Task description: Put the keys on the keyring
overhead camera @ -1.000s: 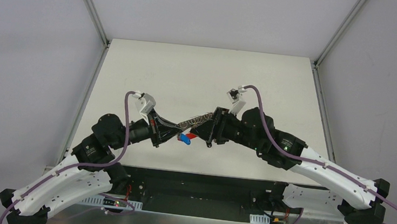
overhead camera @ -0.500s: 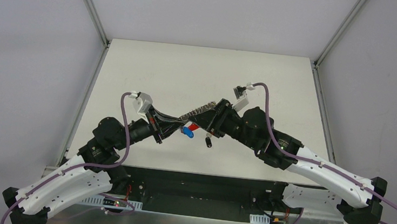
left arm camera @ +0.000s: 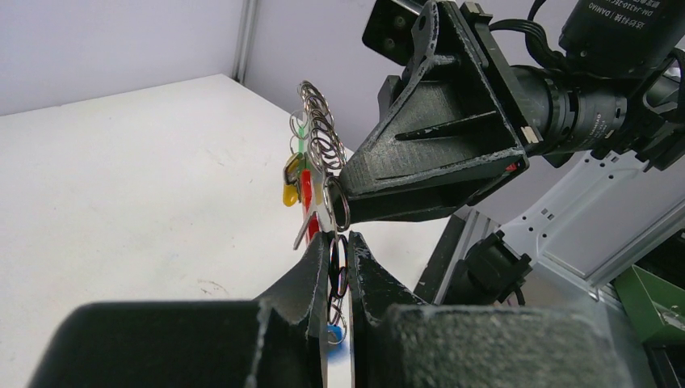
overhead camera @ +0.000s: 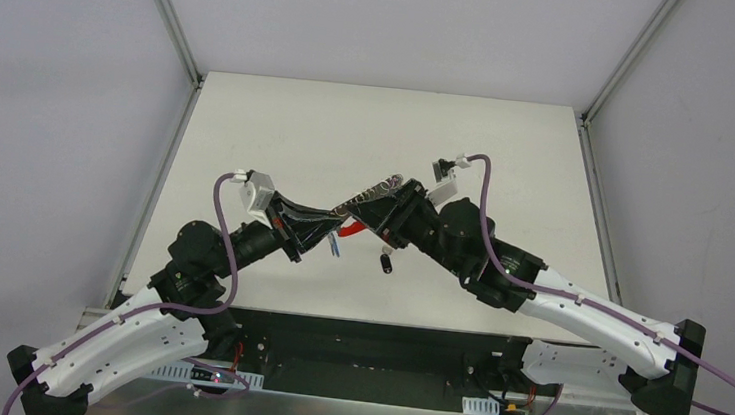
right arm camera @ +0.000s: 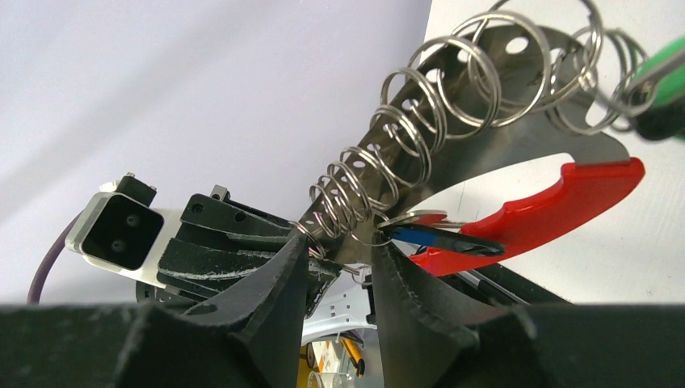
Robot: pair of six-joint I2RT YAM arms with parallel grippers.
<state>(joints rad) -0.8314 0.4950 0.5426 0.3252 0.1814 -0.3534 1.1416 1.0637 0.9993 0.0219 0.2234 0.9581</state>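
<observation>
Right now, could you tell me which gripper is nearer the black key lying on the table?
Right, it seems. The right gripper hangs just beyond the black key in the top view; the left gripper sits farther off to its left.

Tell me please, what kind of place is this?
Probably a robotics lab cell: a white table, plain panels on metal posts, left arm and right arm mounted at its edge.

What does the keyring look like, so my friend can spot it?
Find the middle of the white table, where the left gripper and right gripper meet above it. The keyring is the flat silvery strip between them, threaded with wire rings. Unlike the tiny coloured-headed keys, it has one big curved red piece.
</observation>
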